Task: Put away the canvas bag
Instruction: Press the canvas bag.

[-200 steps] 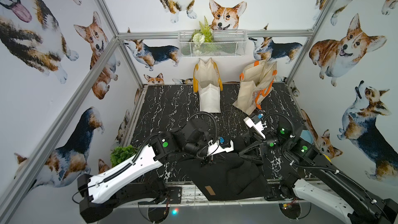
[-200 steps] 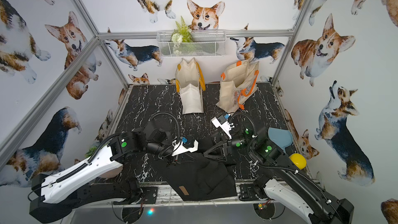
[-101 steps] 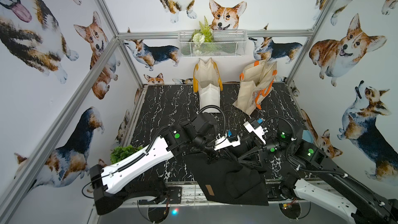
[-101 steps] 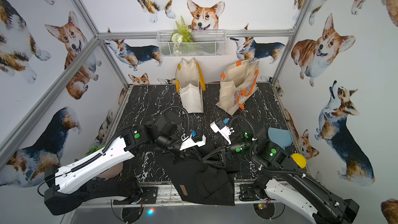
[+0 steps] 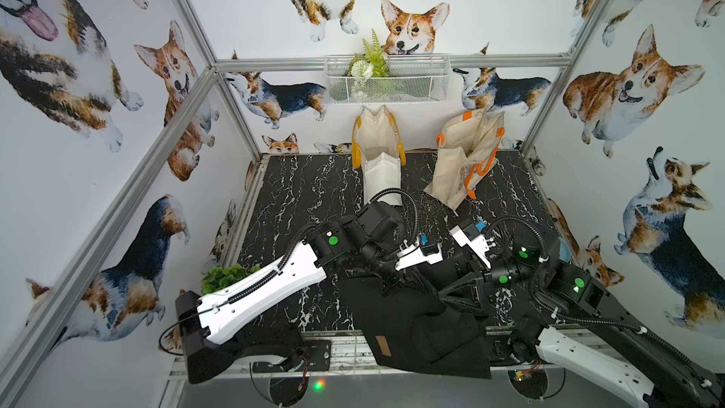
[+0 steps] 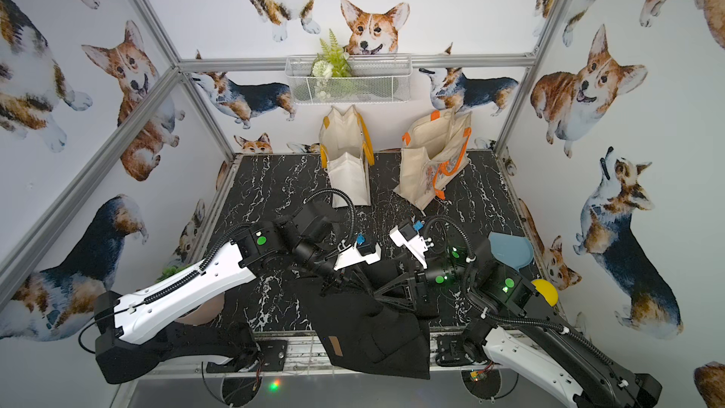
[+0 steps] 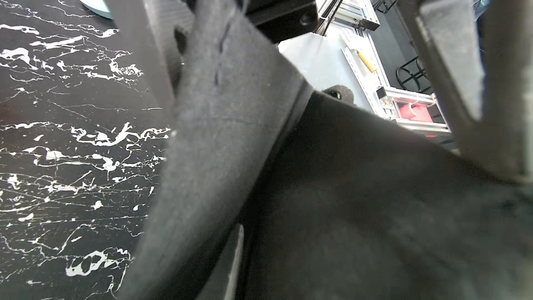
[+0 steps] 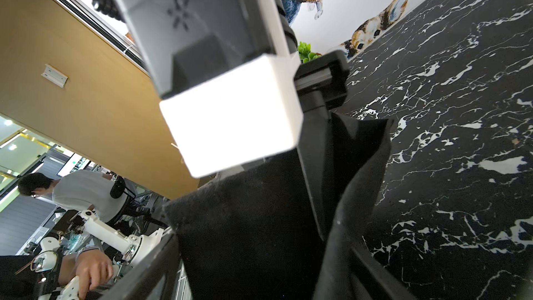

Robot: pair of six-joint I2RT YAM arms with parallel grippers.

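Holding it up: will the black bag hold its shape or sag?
Likely floppy: the black bag hangs creased in the air above the table edge. Probably sags from any single pinch. Its matte weave looks unlikely to slip.

On your back wall hangs a wire basket holding a fern, above the marble table. You'll find a green plant at the table's left edge. A blue dish sits near a yellow ball at its right edge.
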